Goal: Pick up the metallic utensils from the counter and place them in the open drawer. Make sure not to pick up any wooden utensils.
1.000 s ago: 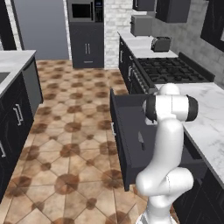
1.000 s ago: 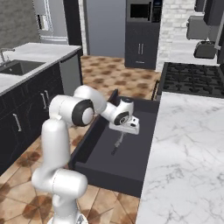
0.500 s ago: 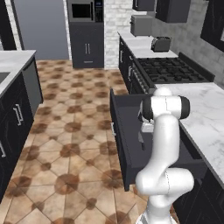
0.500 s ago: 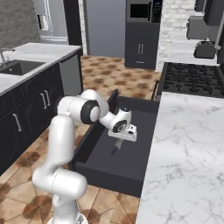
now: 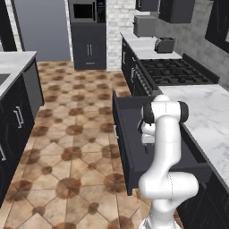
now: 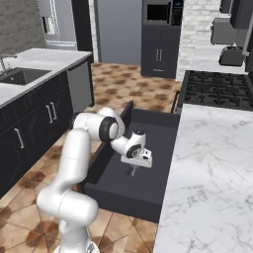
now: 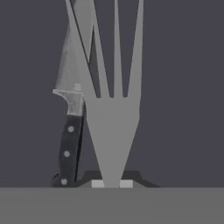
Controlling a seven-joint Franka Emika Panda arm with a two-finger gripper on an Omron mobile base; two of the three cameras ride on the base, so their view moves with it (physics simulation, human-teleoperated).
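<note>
End effector (image 6: pixel 131 172) clenches one fork (image 7: pixel 114 109) above one knife (image 7: pixel 72 127) in the open drawer (image 6: pixel 163 123).

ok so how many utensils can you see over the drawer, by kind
fork: 1, grey metal, held in the tool
knife: 1, silver blade, black handle, seen beside the fork over the open drawer
wooden spoons: 0
total: 2

The wide dark charcoal drawer (image 6: pixel 148 129) is standing open, a black-handled silver knife (image 7: pixel 70 131) lying on its floor.
</note>
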